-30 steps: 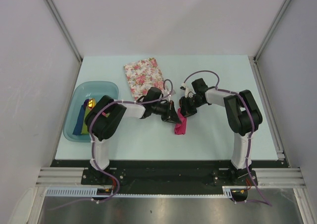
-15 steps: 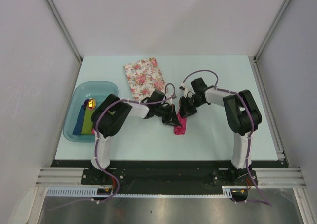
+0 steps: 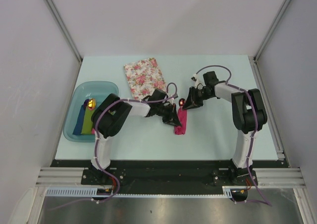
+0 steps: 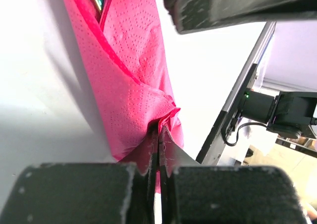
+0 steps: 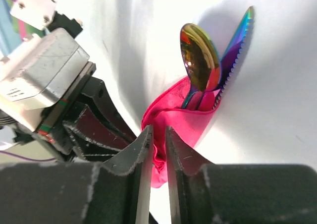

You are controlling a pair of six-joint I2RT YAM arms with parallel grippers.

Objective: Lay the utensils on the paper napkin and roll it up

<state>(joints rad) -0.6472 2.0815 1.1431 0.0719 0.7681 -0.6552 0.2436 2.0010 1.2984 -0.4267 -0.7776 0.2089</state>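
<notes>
The magenta paper napkin (image 3: 181, 123) lies rolled around the utensils at the table's middle. The spoon's shiny bowl (image 5: 199, 58) and a serrated rainbow-blue knife tip (image 5: 238, 38) stick out of its far end (image 3: 182, 103). My left gripper (image 3: 174, 119) sits against the roll's left side. In the left wrist view it (image 4: 158, 133) is shut, pinching a fold of the napkin (image 4: 133, 70). My right gripper (image 3: 188, 104) hovers just right of the spoon end, apart from the roll. In the right wrist view its jaws (image 5: 157, 135) stand slightly open with nothing between them, and the napkin (image 5: 183, 122) lies beyond.
A white floral napkin (image 3: 144, 77) lies at the back, left of centre. A teal tub (image 3: 97, 84) at the left edge holds green and blue rolled napkins (image 3: 83, 119). The left arm's wrist (image 5: 47, 73) fills the left of the right wrist view.
My right gripper has drawn back to the right, off the napkin, and its jaws have parted a little, uncovering the spoon's bowl. The left gripper stays pinched on the roll.
</notes>
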